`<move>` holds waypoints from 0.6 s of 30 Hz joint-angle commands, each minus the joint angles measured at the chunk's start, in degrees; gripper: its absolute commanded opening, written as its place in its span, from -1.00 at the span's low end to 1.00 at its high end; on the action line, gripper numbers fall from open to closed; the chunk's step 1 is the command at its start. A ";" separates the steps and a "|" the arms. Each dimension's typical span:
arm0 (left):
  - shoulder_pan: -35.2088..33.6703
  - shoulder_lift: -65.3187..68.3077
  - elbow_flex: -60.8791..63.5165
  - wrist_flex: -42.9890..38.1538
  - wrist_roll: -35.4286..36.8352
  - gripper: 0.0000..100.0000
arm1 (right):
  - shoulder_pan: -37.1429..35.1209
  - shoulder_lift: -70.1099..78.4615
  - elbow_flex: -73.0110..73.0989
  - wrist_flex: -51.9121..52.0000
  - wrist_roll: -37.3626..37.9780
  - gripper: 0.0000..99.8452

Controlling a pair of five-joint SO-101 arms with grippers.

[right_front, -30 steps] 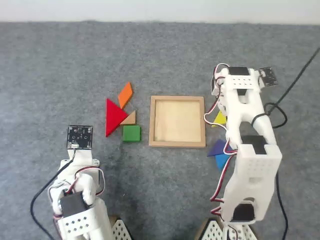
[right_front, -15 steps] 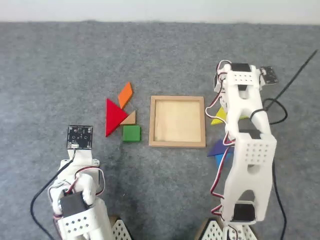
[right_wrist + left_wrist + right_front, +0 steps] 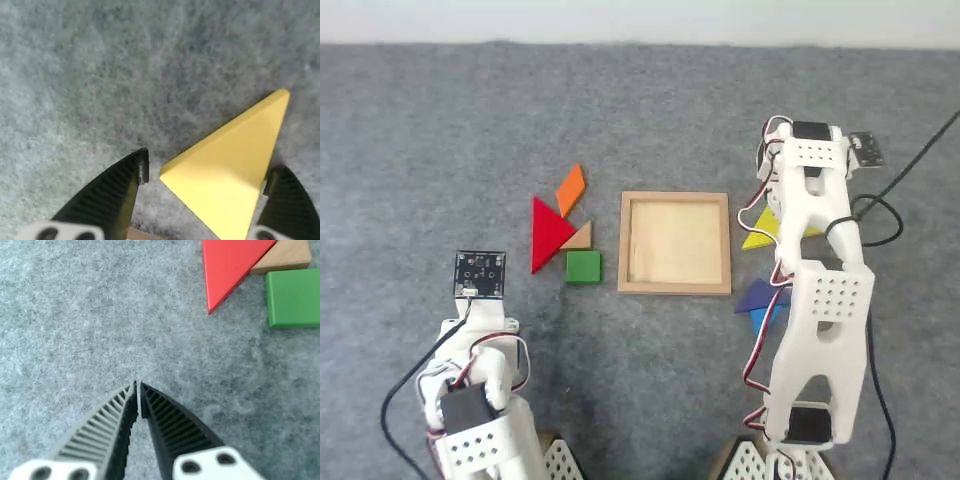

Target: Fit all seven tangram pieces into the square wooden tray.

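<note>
The square wooden tray (image 3: 624, 243) lies empty mid-table. Left of it are an orange parallelogram (image 3: 571, 189), a red triangle (image 3: 548, 232), a small tan triangle (image 3: 579, 238) and a green square (image 3: 583, 266). To the tray's right lie a yellow triangle (image 3: 758, 234), a purple piece (image 3: 757, 295) and a blue piece (image 3: 761, 320). My right gripper (image 3: 206, 172) is open and straddles the yellow triangle (image 3: 230, 155), one finger on each side. My left gripper (image 3: 138, 387) is shut and empty over bare carpet, short of the red triangle (image 3: 230, 262) and green square (image 3: 294, 297).
Grey carpet covers the table. The right arm (image 3: 820, 300) stretches over the purple and blue pieces and hides part of them. The left arm (image 3: 470, 400) sits folded at the near left corner. A black cable (image 3: 910, 160) runs off to the right.
The right arm has swung a little to the right, uncovering more of the yellow triangle in the high view. The left arm has kept still.
</note>
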 commanded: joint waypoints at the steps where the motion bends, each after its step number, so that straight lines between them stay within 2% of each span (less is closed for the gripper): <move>1: -0.44 -1.05 -0.57 0.44 -0.44 -0.97 | 1.45 -0.31 -2.64 -0.04 0.00 -0.27; 6: -0.44 -1.05 -0.57 0.44 -0.44 -0.97 | 1.10 -0.31 -2.64 0.22 0.35 -0.28; 10: -0.44 -1.05 -0.57 0.44 -0.44 -0.97 | -0.66 -0.31 -2.64 0.40 3.78 -0.28; 18: -0.44 -1.05 -0.57 0.44 -0.44 -0.97 | -0.48 -0.31 -2.64 0.40 4.04 -0.28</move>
